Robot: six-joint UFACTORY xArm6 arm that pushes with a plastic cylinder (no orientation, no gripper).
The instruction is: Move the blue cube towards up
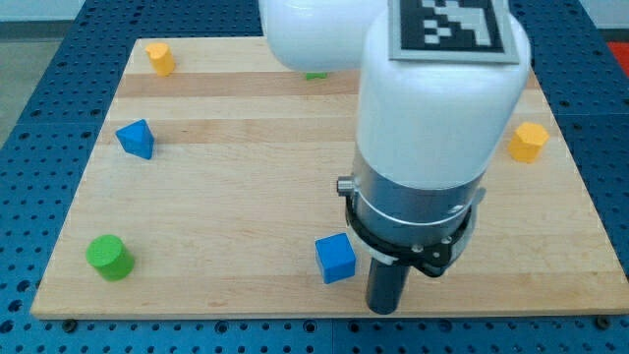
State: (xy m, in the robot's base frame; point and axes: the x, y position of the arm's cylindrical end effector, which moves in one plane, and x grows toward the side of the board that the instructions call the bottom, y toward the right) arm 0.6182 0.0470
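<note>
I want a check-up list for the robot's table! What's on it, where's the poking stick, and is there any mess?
Surface: wooden board, lying on a blue perforated table.
Job's things: blue cube, near the view's bottom, just left of the rod.
Clutter: blue triangular block at the view's left; green cylinder at bottom left; orange block at top left; orange block at the right; a green block mostly hidden behind the arm.
Grippers: none; my tip sits right of the blue cube, a small gap between them.
Cables: nothing seen.
Surroundings: a black-and-white marker on the arm.
</note>
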